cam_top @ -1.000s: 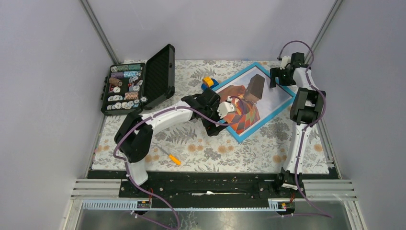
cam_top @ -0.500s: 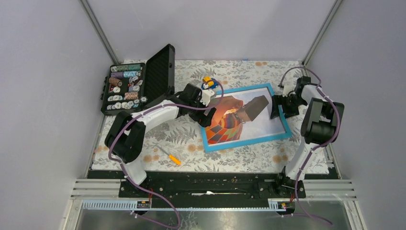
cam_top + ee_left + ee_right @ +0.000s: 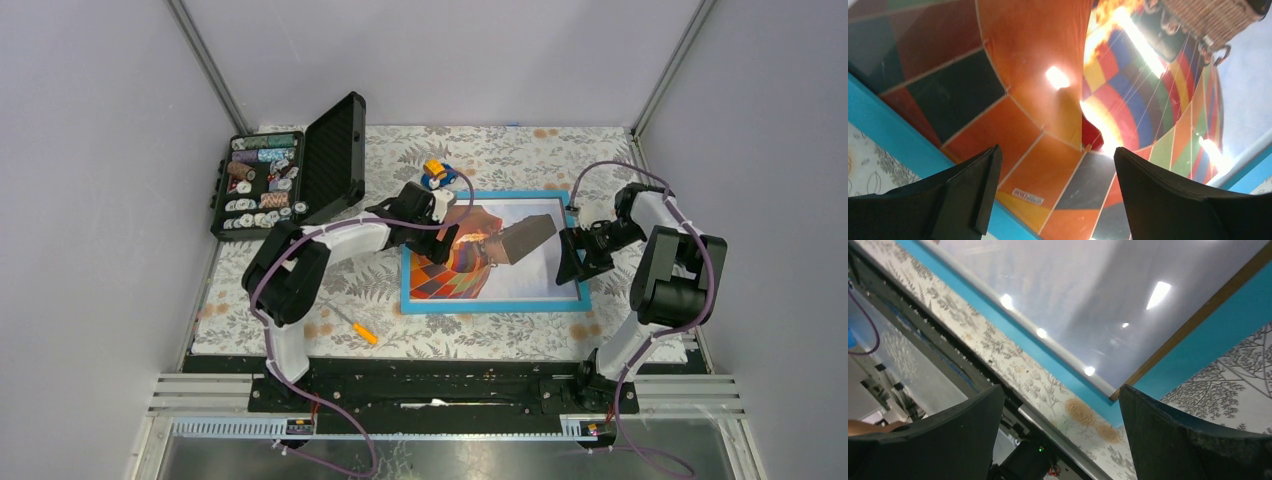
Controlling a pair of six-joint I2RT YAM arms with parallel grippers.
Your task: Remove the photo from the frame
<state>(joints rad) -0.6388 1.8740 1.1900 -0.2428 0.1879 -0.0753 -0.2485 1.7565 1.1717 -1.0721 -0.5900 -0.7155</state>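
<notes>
The frame (image 3: 490, 306), with its turquoise border, lies face up in the middle of the table, square to the near edge. Inside it sits the photo (image 3: 520, 272) of an orange and multicoloured balloon on pale sky. My left gripper (image 3: 446, 228) hovers open over the photo's upper left part. In the left wrist view its fingers (image 3: 973, 190) straddle balloon panels of the photo (image 3: 1038, 65) beside the blue border of the frame (image 3: 893, 130). My right gripper (image 3: 571, 262) is open at the frame's right edge. In the right wrist view the right gripper (image 3: 1061, 388) spans the frame's corner (image 3: 1228, 320).
An open black case of poker chips (image 3: 262, 186) stands at the back left, its lid (image 3: 335, 160) raised. A small yellow and blue toy (image 3: 435, 172) sits just behind the frame. An orange-handled screwdriver (image 3: 358, 328) lies near the front left.
The frame has swung from a diagonal lie at the back right to square with the table edge, and has come nearer and leftward. Both grippers moved along with it.
</notes>
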